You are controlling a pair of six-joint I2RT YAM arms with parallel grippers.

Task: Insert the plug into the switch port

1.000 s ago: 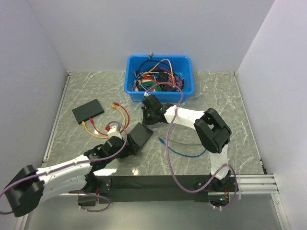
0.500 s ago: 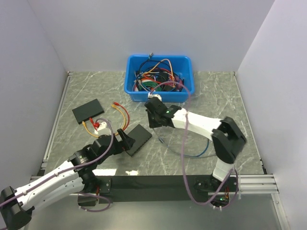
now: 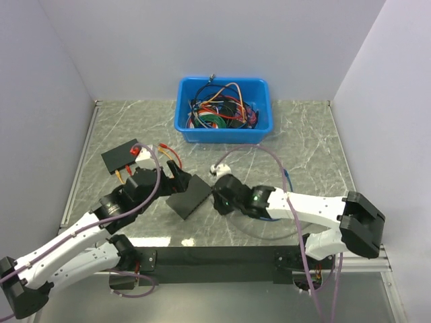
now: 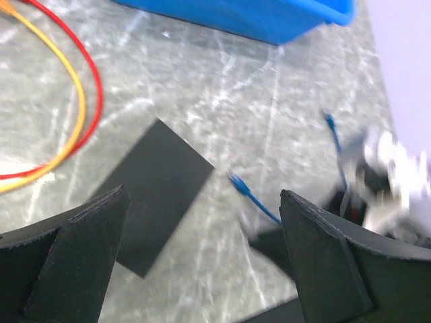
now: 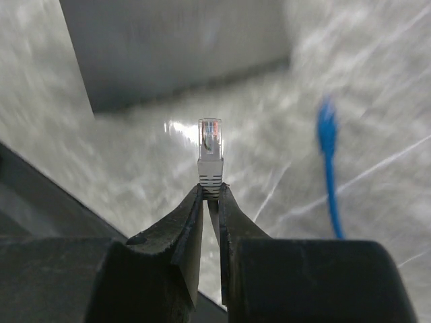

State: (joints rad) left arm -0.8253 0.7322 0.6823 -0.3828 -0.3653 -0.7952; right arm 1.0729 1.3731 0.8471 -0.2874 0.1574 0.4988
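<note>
Bare worktop [image 5: 135,155] lies free between the plug [image 5: 210,145] and the switch [image 5: 182,47]. A loose blue cable [image 5: 328,155] lies beside that gap, and the left hand [image 3: 176,180] crowds the switch's left edge.

Overhead camera looks down on the table [image 3: 303,134]; both close wrist cameras share the black switch [image 3: 190,196].
</note>
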